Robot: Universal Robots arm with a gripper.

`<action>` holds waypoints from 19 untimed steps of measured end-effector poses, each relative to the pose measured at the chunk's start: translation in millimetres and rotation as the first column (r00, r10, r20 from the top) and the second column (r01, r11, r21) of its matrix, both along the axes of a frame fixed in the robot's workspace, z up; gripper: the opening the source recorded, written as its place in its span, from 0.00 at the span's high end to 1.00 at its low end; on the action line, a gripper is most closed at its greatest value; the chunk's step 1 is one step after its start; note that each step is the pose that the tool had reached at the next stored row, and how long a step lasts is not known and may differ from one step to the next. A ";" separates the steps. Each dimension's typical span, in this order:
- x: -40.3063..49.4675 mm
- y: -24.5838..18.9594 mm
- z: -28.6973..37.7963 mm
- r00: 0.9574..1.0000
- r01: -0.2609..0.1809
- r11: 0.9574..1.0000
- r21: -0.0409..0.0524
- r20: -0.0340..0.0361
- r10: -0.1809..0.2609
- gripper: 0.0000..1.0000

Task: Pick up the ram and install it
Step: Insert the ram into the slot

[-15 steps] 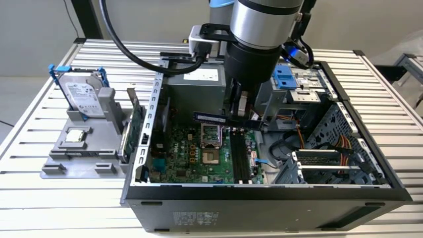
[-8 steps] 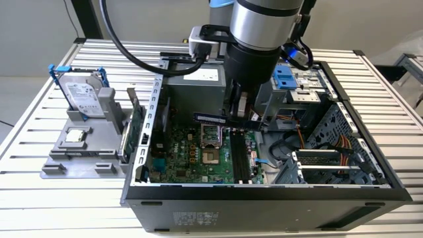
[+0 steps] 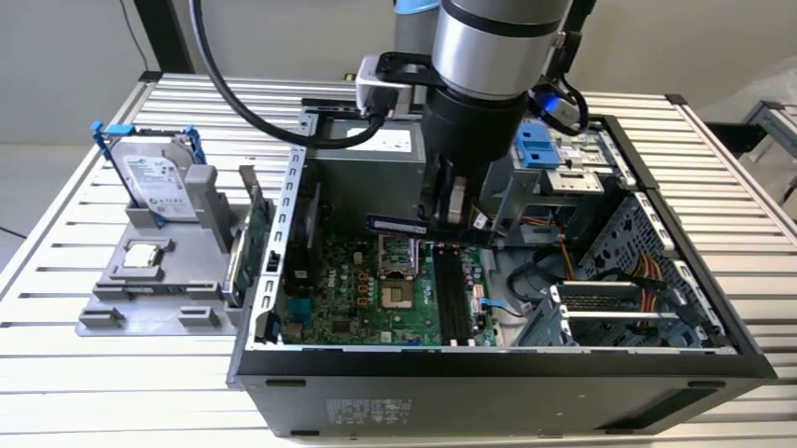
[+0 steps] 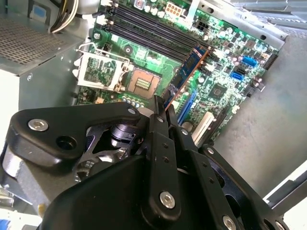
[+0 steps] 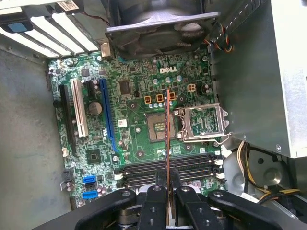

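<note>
Your pincer [image 4: 162, 109] is clamped shut near the middle of the ram [image 4: 187, 72], and the stick juts out on both sides of the fingertips. The ram hangs in the air inside the open computer case [image 3: 498, 362], above the motherboard [image 5: 139, 96], and is not seated in any slot. In the first wrist view you see it edge-on, with its thin line crossing the black memory slots [image 5: 196, 165] and the processor socket [image 5: 160, 127]. The socket's metal lid [image 5: 204, 122] lies flipped open beside it.

Mind what crowds the pincer. In the exterior view, the grey power supply box [image 3: 368, 177] stands just to the left of the arm [image 3: 480, 75]. A drive cage with blue latches [image 3: 536, 149] sits close on the right. A fan [image 5: 153, 19] overhangs the far edge of the board. Orange and yellow cables [image 3: 636, 275] run through the case toward the exterior view's right, well apart from the ram.

The case holds the motherboard, the power supply, the fan and those cables. Outside it, on the slatted metal table [image 3: 125, 392], a grey stand [image 3: 149, 289] holds a hard drive [image 3: 160, 182] upright in a blue frame. A green card [image 3: 256, 247] stands on edge between the stand and the case wall.
</note>
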State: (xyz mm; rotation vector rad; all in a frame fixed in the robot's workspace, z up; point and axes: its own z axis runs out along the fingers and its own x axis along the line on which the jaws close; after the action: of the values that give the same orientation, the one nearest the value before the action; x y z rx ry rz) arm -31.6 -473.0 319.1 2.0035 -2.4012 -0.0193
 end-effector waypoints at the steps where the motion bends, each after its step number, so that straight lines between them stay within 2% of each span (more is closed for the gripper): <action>1: 0.0 0.0 -0.6 1.000 0.000 1.000 0.000 0.003 0.000 1.00; 6: 0.1 0.3 -4.6 1.000 -0.004 1.000 0.000 0.010 0.004 1.00; 12: 0.0 0.4 -9.8 0.999 -0.042 0.999 0.000 0.015 0.042 1.00; 16: -0.1 0.5 -12.9 0.998 -0.049 0.999 -0.003 0.025 0.049 1.00; 19: 0.0 0.5 -14.0 0.998 -0.053 0.999 -0.003 0.027 0.053 1.00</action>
State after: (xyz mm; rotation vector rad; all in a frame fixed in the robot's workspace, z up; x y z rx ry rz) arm -31.6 -472.5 305.0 2.0785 -2.3612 0.0114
